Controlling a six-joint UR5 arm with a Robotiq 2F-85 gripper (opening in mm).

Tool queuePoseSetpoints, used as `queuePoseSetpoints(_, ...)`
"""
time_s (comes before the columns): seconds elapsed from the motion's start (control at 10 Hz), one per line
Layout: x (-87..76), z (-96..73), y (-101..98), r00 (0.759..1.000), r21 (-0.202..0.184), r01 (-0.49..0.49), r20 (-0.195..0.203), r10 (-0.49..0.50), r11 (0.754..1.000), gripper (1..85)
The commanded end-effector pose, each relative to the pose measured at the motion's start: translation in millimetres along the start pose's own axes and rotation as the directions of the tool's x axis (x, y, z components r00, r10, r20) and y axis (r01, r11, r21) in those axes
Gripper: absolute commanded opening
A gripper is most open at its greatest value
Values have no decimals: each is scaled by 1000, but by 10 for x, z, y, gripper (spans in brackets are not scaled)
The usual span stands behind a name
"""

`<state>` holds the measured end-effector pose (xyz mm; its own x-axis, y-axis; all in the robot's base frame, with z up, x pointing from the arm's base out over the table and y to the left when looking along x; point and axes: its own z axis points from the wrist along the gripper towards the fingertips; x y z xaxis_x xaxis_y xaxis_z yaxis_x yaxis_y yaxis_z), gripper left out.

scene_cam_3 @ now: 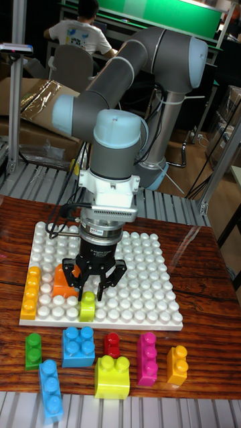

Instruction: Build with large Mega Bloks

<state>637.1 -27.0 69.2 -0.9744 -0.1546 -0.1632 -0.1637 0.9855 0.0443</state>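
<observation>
A white studded baseplate [140, 281] lies on the wooden table. On its left edge stands a long yellow-orange block [31, 291], with an orange block [60, 281] beside it. A lime green block [87, 307] sits on the plate's front rows. My gripper [91, 289] points straight down right above the lime block, its fingers spread open and their tips close to the block's top studs. Whether the tips touch the block is not clear. The gripper body hides part of the orange block.
Loose blocks lie in front of the plate: green [33, 350], blue [78, 346], red [112, 344], magenta [147, 359], orange-yellow [177, 365], a big yellow-green one [112, 378] and light blue [50, 392]. A metal frame post [221, 160] rises at the right.
</observation>
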Motion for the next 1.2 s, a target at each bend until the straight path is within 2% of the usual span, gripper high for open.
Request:
queuePoseSetpoints(0.0, -85, -119, -86, 999, -24, 32, -16, -32, 999, 427)
queuePoseSetpoints(0.1, -127, -198, -140, 999, -24, 38, -25, -39, 999, 430)
queuePoseSetpoints(0.3, -228, -285, -284, 998, 0, 51, -40, -51, 999, 417)
queuePoseSetpoints(0.6, -401, -220, -612, 993, 10, 112, -29, -112, 994, 410)
queuePoseSetpoints(0.8, -519, -220, -808, 990, 18, 138, -37, -138, 990, 410)
queuePoseSetpoints(1.0, -623, -143, -964, 990, 24, 137, -23, -137, 990, 403)
queuePoseSetpoints(1.1, -623, -172, -1014, 993, 16, 112, -25, -111, 994, 387)
